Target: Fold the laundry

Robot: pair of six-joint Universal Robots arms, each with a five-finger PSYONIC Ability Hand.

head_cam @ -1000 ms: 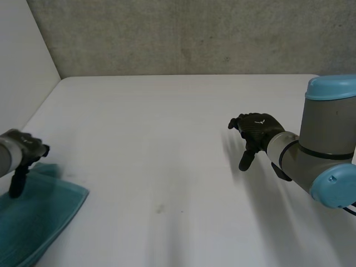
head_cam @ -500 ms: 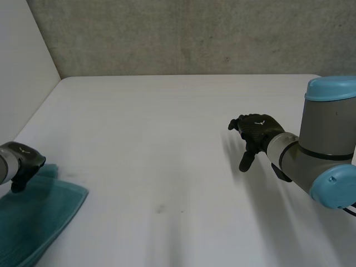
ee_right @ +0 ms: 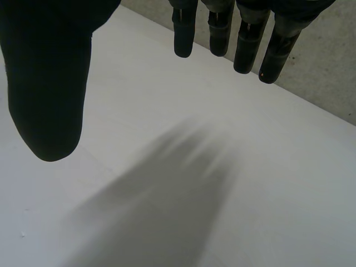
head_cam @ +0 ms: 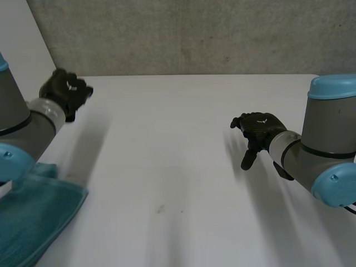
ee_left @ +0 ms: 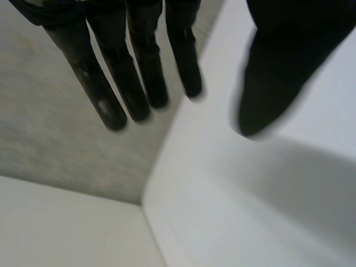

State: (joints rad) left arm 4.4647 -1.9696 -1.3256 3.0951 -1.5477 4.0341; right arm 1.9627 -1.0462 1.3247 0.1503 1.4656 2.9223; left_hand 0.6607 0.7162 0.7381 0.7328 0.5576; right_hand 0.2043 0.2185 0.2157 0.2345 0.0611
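Left hand [head_cam: 65, 92]: a second ago at the far edge of the cloth [head_cam: 41, 214], it now hangs well apart from it, raised near the far left corner of the table [head_cam: 178, 178]. Its arm [head_cam: 25, 130] now crosses the left of the head view, and the arm's blue cap overlaps the cloth's far corner. In the left wrist view the fingers [ee_left: 142, 78] are straight and empty. The right hand [head_cam: 257, 130] seems shifted a trace rightward, though the change is barely legible.

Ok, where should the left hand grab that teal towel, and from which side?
Probably the towel corner that juts out over the table: it lies flat and uncovered. The open left hand could come down from above and pinch it.
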